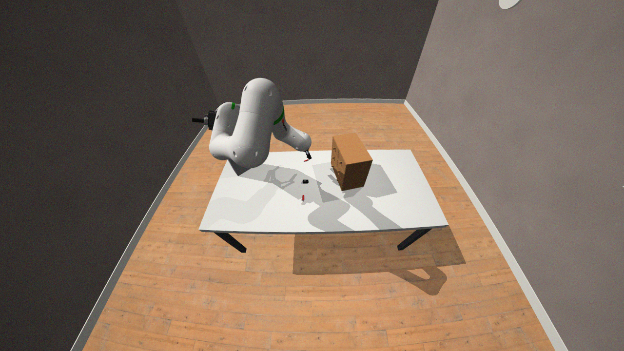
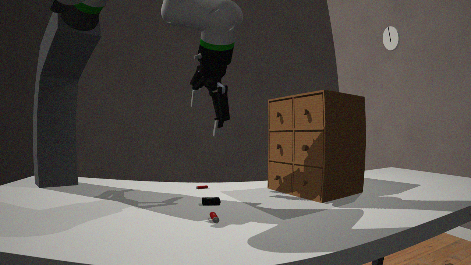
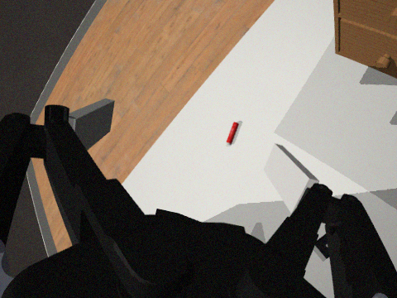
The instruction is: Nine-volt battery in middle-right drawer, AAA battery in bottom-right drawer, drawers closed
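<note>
The nine-volt battery (image 1: 305, 181) (image 2: 210, 201) (image 3: 322, 248) is a black block lying on the table, partly hidden by a finger in the wrist view. A slim red cylinder (image 1: 306, 160) (image 2: 201, 187) (image 3: 232, 133), seemingly the AAA battery, lies farther back. My gripper (image 1: 308, 155) (image 2: 203, 120) (image 3: 193, 136) is open and empty, tilted, above the table's back part near the slim cylinder. The brown chest (image 1: 354, 150) (image 2: 344, 141) (image 3: 364, 37) stands upright. Its right middle drawer (image 2: 301, 138) and right bottom drawer (image 2: 312, 189) look pushed in, like the others.
A thicker-looking red cylinder (image 1: 303, 198) (image 2: 214, 217) lies nearer the table's front edge than the nine-volt battery. The white table (image 1: 244, 218) (image 2: 98, 240) carries everything. The arm's pedestal (image 2: 56, 131) stands at the left. Drawer knobs stick out from the chest's front, towards my gripper's side.
</note>
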